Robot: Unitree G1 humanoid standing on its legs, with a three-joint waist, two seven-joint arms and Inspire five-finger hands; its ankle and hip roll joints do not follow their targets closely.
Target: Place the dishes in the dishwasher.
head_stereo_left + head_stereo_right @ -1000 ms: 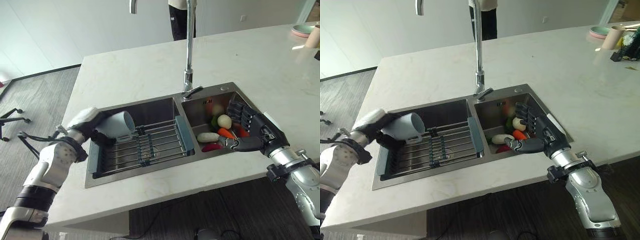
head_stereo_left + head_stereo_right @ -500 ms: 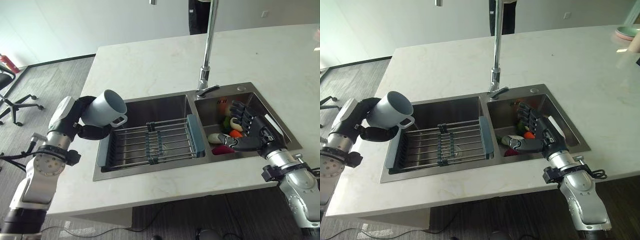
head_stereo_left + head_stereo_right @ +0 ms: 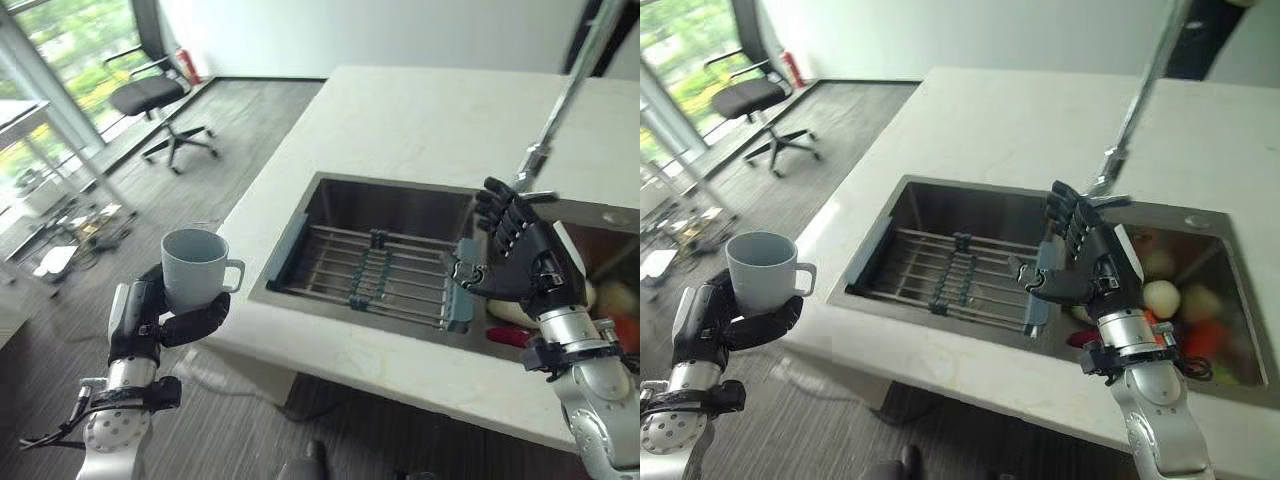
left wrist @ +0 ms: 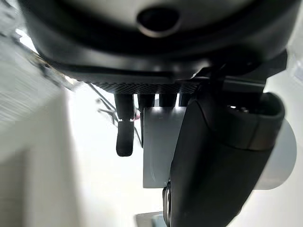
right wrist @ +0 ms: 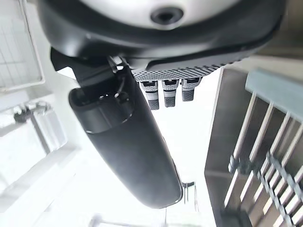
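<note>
Off the counter's left edge, above the floor, my left hand has fingers and thumb curled round a pale blue-grey mug, upright, handle toward the sink. My right hand hangs over the sink, fingers straight and spread, holding nothing, just right of the wire rack. Vegetables lie in the right basin. An office chair stands well apart.

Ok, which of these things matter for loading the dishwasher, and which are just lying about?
Job:
mug, upright in the left hand, off the counter's edge
right hand, open above the sink

Lying about:
drying rack in the sink basin
vegetables in the other basin
faucet
office chair
</note>
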